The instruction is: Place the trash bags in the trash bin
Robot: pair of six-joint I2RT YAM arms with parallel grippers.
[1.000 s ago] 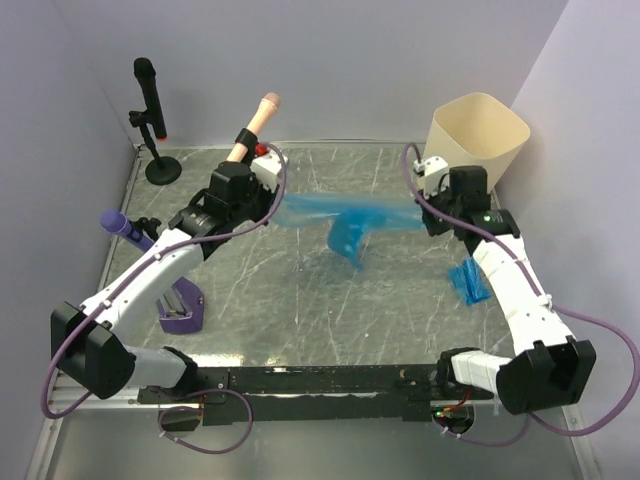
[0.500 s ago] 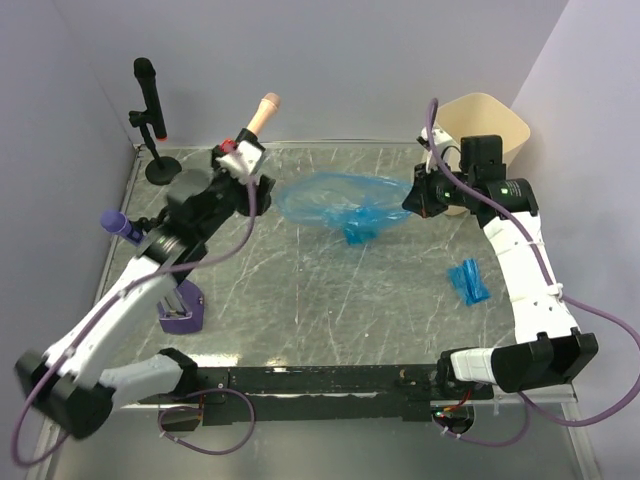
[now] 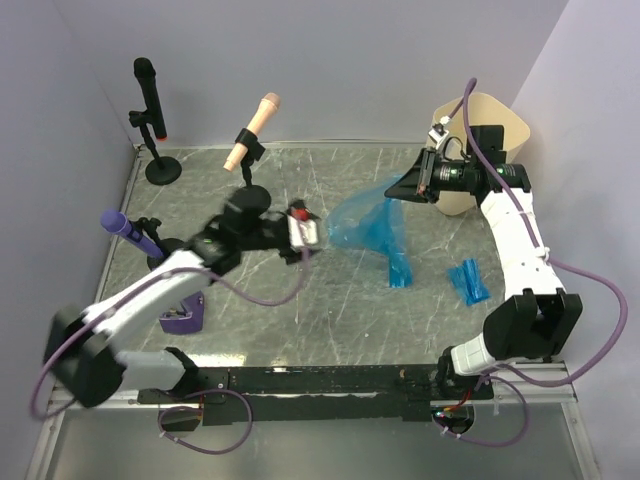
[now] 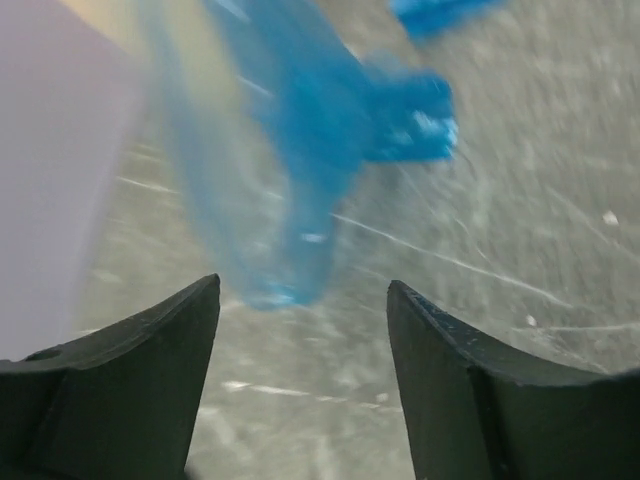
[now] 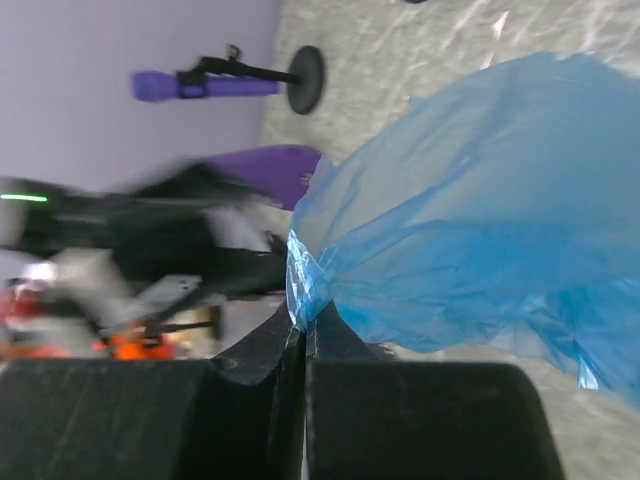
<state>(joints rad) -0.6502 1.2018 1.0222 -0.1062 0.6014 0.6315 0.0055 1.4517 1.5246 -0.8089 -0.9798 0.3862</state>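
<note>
the trash bin [image 3: 515, 118] stands upright at the far right corner of the table [image 3: 300, 300]. just left of the bin, the right gripper [image 3: 392, 188] has its jaws pinched together on the edge of an opened blue trash bag [image 3: 368, 222], which hangs down to the table. a folded blue trash bag [image 3: 468, 280] lies on the table nearer than the bin. farther left of the bin, past the hanging bag, the left gripper [image 4: 300, 330] has its jaws apart, holding nothing.

trash bin [image 3: 497, 108]: partly behind right arm [image 3: 515, 230]; trash bag [image 4: 330, 110]: motion-blurred; left arm [image 5: 130, 240]: blurred
</note>
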